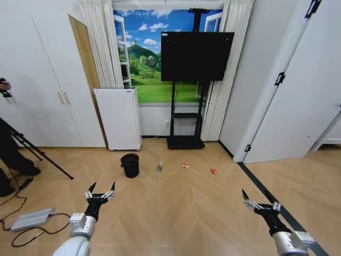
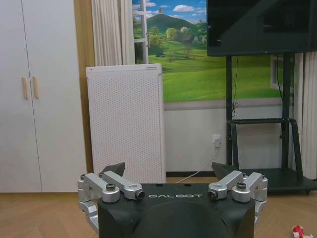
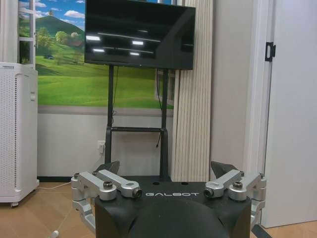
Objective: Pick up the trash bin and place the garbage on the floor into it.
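**On the floor ahead: bin and litter, both claws empty**

Straight ahead at about 11 o'clock, the bin [image 1: 130, 165] stands upright on the wood floor, just in front of the white perforated appliance [image 1: 118, 118] against the wall. To its right the garbage lies in a loose row, each piece apart from the others: a small clear bottle [image 1: 159, 167] at 12 o'clock, a red-and-white scrap [image 1: 185, 165] just past it, and another red scrap [image 1: 213, 171] toward 1 o'clock. All three sit on the floor before the TV stand [image 1: 185, 127], well apart from the bin.

My left gripper [image 1: 100, 193] hangs low at 7 o'clock, fingers spread wide with nothing between them; the left wrist view looks over it at the appliance. My right gripper [image 1: 260, 202] hangs at 5 o'clock, likewise spread wide and empty, facing the TV [image 3: 139, 33] and the white door [image 3: 292, 114]. Both are well short of the bin and the litter.
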Robot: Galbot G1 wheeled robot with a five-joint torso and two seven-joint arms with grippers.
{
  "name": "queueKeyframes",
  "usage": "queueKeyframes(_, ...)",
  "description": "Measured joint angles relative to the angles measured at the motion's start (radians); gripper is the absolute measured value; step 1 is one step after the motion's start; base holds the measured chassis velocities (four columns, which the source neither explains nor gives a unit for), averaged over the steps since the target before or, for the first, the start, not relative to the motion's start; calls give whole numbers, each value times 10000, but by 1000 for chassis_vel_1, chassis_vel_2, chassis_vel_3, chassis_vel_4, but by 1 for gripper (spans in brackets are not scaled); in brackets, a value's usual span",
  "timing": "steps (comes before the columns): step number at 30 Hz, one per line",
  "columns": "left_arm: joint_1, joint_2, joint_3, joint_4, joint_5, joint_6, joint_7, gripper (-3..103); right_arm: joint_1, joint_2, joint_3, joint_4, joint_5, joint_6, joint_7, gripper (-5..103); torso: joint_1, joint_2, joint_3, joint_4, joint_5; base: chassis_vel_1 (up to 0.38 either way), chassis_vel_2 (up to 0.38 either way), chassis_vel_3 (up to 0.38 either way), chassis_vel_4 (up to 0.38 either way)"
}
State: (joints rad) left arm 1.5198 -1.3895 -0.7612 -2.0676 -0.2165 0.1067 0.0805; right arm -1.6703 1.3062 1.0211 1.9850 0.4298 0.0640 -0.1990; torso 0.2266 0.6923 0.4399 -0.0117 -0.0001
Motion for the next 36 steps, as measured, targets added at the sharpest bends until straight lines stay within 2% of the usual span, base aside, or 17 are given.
queueKeyframes(13,-87,1,24,79,6,7,4,99,80,-33,-23,-51,-3,17,63,100,2,-1,0,0,-1,-250,256,253,-261)
queueKeyframes(23,-97,4,9,97,5,11,9,99,132,-42,-55,-73,4,-10,76,100,4,-2,1,2,7,-360,356,364,-358)
queueKeyframes(25,-100,-6,11,107,6,12,9,99,135,-50,-55,-73,23,-18,82,100,7,-3,4,0,-9,-353,360,351,-347)
queueKeyframes(28,-99,-17,18,107,17,11,11,99,136,-63,-47,-88,39,-20,86,100,5,-3,1,3,13,-375,376,350,-354)
queueKeyframes(29,-96,-26,29,107,25,10,11,99,135,-64,-37,-98,48,-20,86,100,4,-2,1,0,-8,-353,331,354,-355)
queueKeyframes(31,-91,-26,30,108,30,10,11,99,132,-64,-30,-101,50,-19,87,100,4,-1,1,0,-9,-368,331,354,-339)
queueKeyframes(32,-91,-26,29,106,34,9,11,99,129,-60,-32,-112,49,-11,86,100,3,-2,1,2,14,-331,356,346,-339)
queueKeyframes(35,-89,-23,29,107,35,7,11,99,98,-30,-35,-113,41,25,88,100,3,-1,0,-1,-9,-343,347,353,-344)
queueKeyframes(36,-86,-17,25,108,35,5,11,99,82,-12,-38,-114,38,38,91,100,3,-1,1,-2,-5,-369,334,369,-349)
